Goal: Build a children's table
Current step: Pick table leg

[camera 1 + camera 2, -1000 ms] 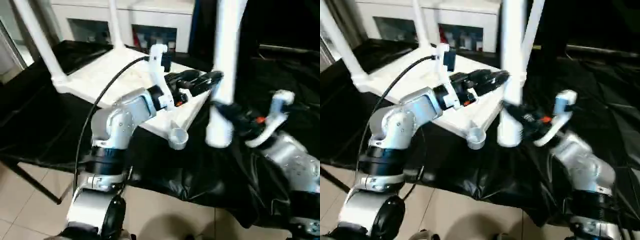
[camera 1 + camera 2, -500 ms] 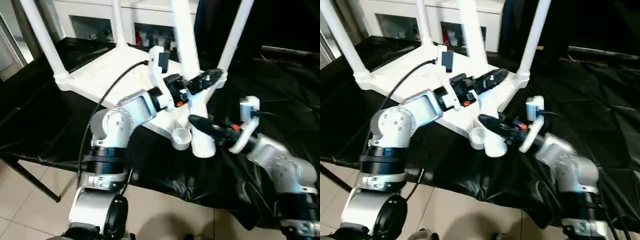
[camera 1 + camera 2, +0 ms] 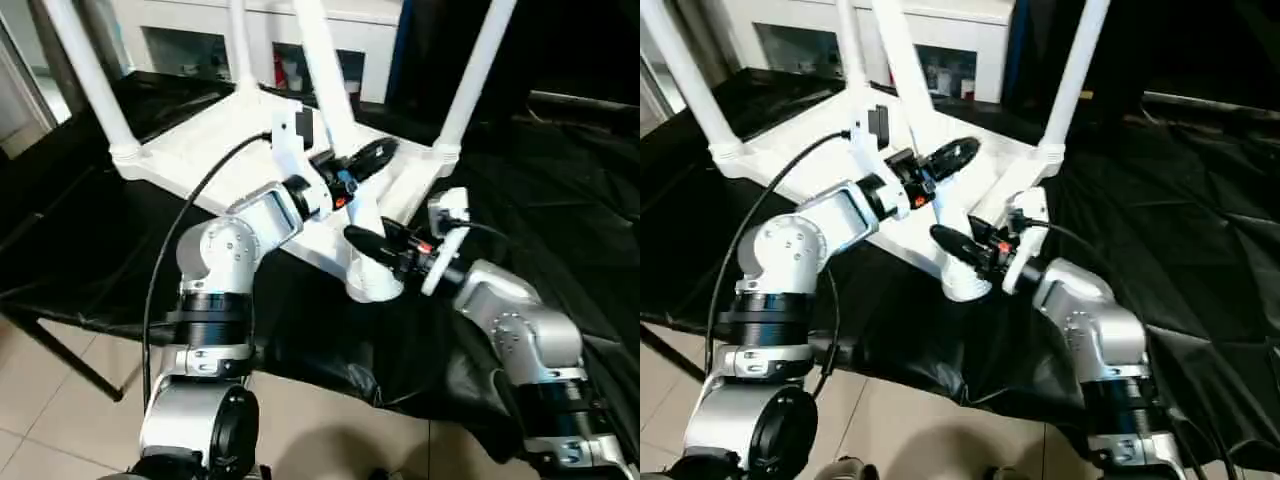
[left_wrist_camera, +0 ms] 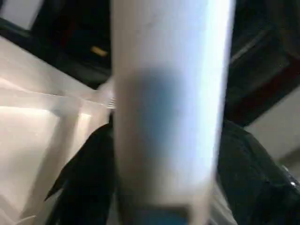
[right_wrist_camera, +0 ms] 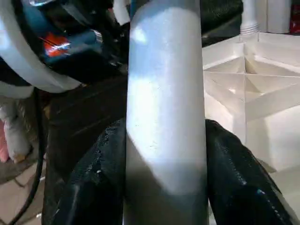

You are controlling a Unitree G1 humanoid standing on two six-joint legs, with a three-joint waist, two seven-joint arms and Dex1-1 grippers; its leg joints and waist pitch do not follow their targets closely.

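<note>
The white tabletop (image 3: 215, 160) lies upside down on the black worktop (image 3: 560, 180), with three legs already standing up from its corners. The fourth leg (image 3: 335, 110) leans over the near corner, and its fat end is at the last socket (image 3: 372, 285). The right pincer (image 3: 375, 245) is closed around the leg low down, just above the socket; the right wrist view shows a black finger on each side of the tube. The left pincer (image 3: 372, 155) is higher up the leg, with its fingers (image 4: 86, 164) on either side of it, but I cannot tell if it is squeezing the tube. To do this step well, I think the leg should be stood up straight like the others. Then it should be pushed straight down, so it does not jam crooked or tip the tabletop.
</note>
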